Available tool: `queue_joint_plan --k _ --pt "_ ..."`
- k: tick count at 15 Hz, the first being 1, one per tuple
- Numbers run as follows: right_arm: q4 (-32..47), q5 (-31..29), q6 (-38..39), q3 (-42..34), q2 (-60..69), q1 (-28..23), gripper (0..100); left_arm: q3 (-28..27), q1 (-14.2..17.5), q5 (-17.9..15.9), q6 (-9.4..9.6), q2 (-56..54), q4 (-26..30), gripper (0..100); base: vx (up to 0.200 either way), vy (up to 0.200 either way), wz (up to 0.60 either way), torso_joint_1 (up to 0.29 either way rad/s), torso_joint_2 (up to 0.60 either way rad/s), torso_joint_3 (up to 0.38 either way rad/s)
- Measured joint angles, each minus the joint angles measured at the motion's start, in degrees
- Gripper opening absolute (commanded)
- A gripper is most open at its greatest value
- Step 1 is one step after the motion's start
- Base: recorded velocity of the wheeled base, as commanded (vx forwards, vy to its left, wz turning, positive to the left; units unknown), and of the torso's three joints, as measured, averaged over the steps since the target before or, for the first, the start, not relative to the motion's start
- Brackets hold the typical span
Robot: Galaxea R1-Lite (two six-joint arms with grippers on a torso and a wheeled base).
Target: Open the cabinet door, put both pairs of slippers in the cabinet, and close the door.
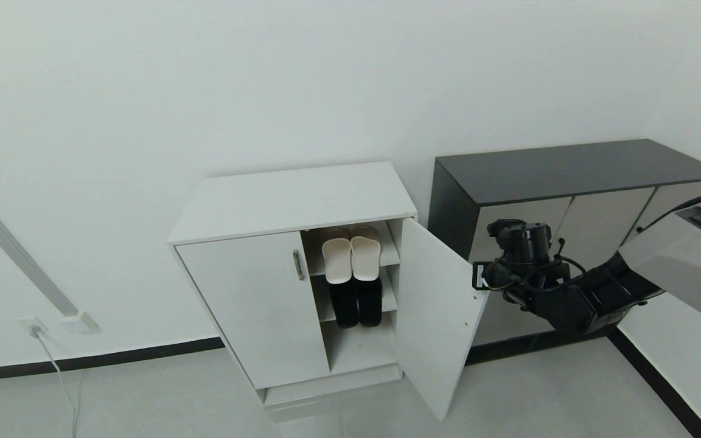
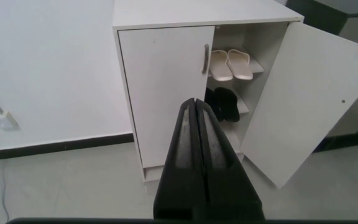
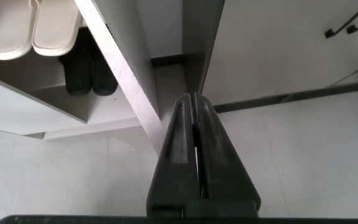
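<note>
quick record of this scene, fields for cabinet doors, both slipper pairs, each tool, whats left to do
cabinet: white cabinet against the wall
left door: left door shut
right door: right door swung open
white slippers: white slippers on the upper shelf
black slippers: black slippers on the shelf just below
right tool: right tool shut, at the open door's free edge; contact cannot be told
left tool: left tool shut, held back in front of the cabinet
beside: dark sideboard next to the cabinet, behind the open door
left to do: close the right door

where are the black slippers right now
In the head view, the black slippers sit on the middle shelf in the open right half of the white cabinet, directly below the white slippers.
</note>
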State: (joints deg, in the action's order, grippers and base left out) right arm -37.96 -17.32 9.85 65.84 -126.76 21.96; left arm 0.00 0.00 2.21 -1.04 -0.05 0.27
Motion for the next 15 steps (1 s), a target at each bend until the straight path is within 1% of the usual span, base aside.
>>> queue_joint_plan --k 5,8,10,15 --pt "0.0 -0.2 0.0 -2.0 0.6 3.0 0 0.0 0.0 0.0 0.00 0.0 0.0 0 0.000 0.000 0.00 0.000 0.00 0.000" --pt "-0.1 -0.2 0.2 -4.0 1.9 6.8 0 0.0 0.0 0.0 0.00 0.0 0.0 0 0.000 0.000 0.00 0.000 0.00 0.000" --pt "0.0 -0.2 1.9 -5.3 2.9 9.8 0 0.0 0.0 0.0 -0.02 0.0 0.0 0 0.000 0.000 0.00 0.000 0.00 0.000" --pt "0.0 0.1 3.3 -7.4 5.6 14.3 0 0.0 0.0 0.0 -0.07 0.0 0.0 0 0.000 0.000 0.00 0.000 0.00 0.000"
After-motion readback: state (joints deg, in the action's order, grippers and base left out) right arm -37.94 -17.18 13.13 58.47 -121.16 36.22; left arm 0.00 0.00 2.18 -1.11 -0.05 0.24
